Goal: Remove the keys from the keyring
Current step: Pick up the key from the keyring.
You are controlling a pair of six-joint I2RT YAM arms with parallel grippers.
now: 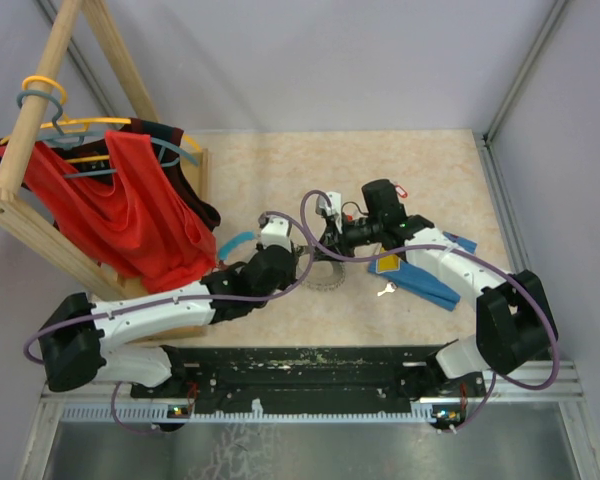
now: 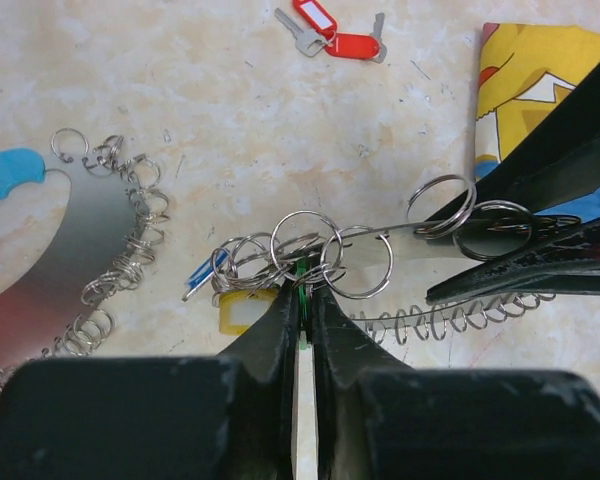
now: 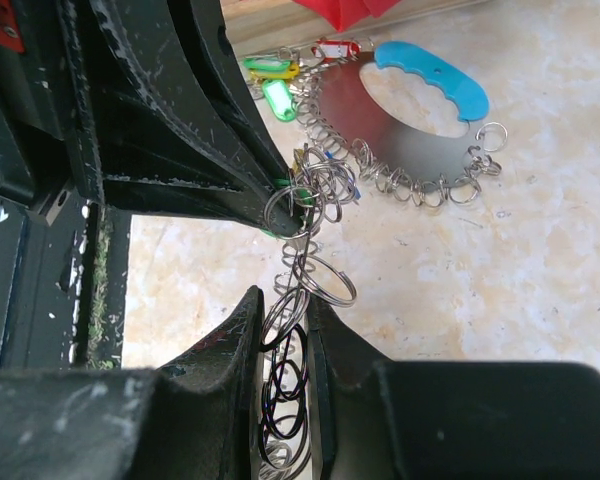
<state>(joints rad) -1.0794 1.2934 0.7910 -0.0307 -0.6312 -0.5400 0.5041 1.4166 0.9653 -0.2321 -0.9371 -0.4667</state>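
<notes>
The left gripper [image 2: 302,288] was pinched tight on a green tag [image 2: 301,270] within a bunch of split loops [image 2: 305,245]; the right gripper [image 3: 282,315] clamped the same loops further along. The keyring [image 2: 75,245] lay flat on the table [image 2: 230,120] just beside them, with two red-tagged keys [image 2: 330,30] together farther off. The wire looked light, springy and slick, so the flat tag seemed the surer hold
</notes>
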